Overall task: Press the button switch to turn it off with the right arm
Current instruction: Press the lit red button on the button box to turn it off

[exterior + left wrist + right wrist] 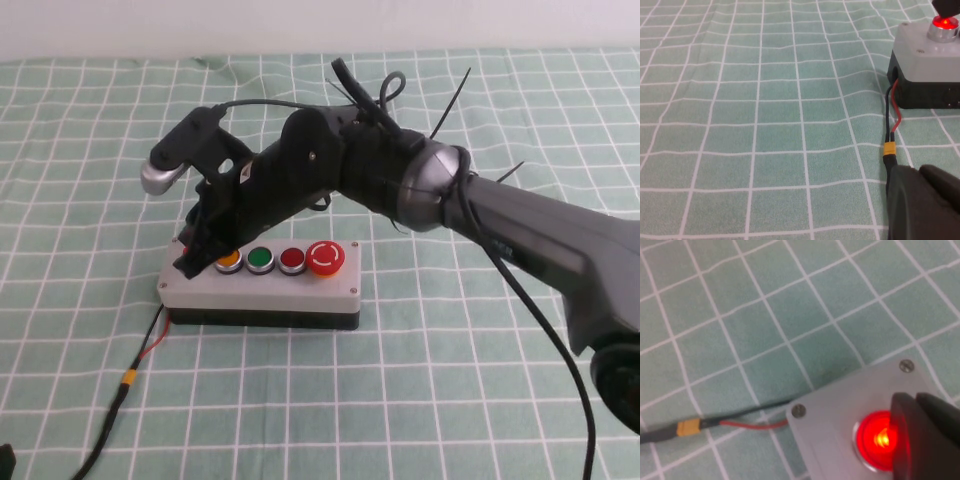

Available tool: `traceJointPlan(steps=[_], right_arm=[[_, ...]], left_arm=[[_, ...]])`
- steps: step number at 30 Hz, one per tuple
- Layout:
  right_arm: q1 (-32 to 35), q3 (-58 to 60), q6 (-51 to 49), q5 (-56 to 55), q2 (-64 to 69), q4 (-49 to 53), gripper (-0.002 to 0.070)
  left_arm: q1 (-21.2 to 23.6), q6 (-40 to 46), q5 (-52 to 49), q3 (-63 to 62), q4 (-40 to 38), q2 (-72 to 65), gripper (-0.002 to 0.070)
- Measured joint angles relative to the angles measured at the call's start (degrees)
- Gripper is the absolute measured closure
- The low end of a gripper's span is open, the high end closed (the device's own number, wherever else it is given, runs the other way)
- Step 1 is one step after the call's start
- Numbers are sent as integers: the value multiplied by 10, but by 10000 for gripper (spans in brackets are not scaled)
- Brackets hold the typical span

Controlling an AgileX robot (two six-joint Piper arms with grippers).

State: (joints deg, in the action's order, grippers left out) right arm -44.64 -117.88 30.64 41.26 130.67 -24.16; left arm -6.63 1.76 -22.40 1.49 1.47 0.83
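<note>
Right gripper (pixel 192 262), fingers pinched together, tip at the lit red button (pixel 874 439) on the box's (pixel 290 292) left end, mid-surface. Button glowing, so not off yet. Left gripper (pixel 922 200) parked near the front-left corner.

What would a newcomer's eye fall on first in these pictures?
First, the glowing red button at the left end of the grey switch box, with the right gripper, shut, right over it. Next, the big red mushroom button at the box's right end. The left gripper sits low by the box's cable, close to the green checked cloth.
</note>
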Motion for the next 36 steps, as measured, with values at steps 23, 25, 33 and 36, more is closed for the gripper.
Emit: traceJointPlan(steps=[23,25,33,36], right_arm=[[37,83,-267,111,-364,280,688],[37,146,-310,90,-410,309,688],[37,461,-413,-13,-640,348,688],[37,540,-425,-18,-725,350,688]], left_arm=[[0,0,0,0,0,0,678],[0,0,0,0,0,0,678],[0,0,0,0,0,0,678],[0,0,0,0,0,0,678]])
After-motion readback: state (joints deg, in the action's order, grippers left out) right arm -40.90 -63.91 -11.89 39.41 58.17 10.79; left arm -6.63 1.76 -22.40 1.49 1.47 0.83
